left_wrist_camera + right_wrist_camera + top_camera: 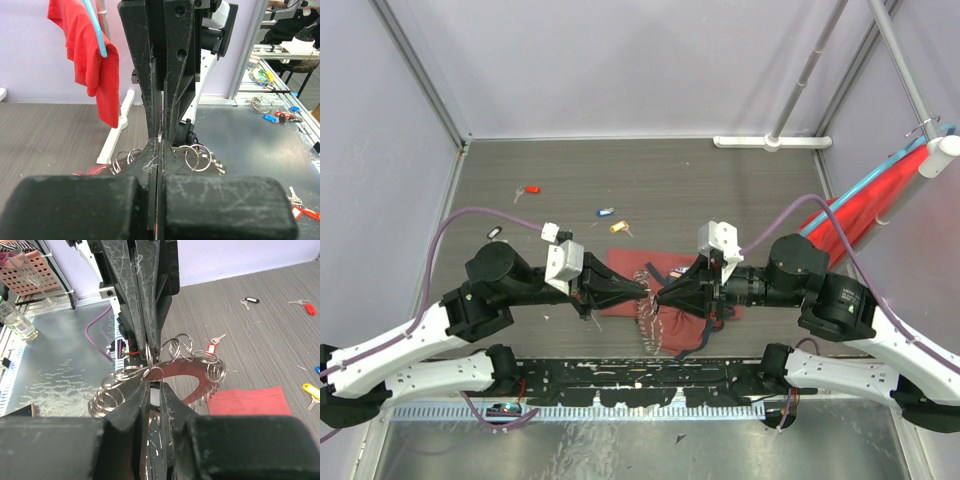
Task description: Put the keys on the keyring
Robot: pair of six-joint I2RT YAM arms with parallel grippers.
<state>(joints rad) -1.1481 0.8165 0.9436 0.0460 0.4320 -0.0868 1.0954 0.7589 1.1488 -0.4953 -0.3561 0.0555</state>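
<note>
- Closest, my right gripper [154, 385] is almost closed, clamping the keyring [192, 371] mid-frame.
- Left gripper [158, 150], fully closed, pinches its thin wire.
- Loose keys [311, 390] lie back left.

Overhead from behind both bases, facing the tabletop [720, 180]; close along each wrist's fingers [127, 415], sharing the mid-table keyring [190, 371].

- left hand [641, 290] and right hand [664, 294] tip to tip mid-tabletop [740, 190], both clamped on keyring [648, 322]: no way through between them.
- dark-red cloth [625, 265] and keyring fill the spot under the tips.
- 12 o'clock: bare tabletop back to white post foot [770, 142], room to pass.
- 10–11 o'clock: red key [530, 189], blue key [605, 212], yellow key [618, 227], black key [495, 233] scattered, gaps between.
- 2–3 o'clock: hanging red cloth [865, 210] crowds the right arm.
</note>
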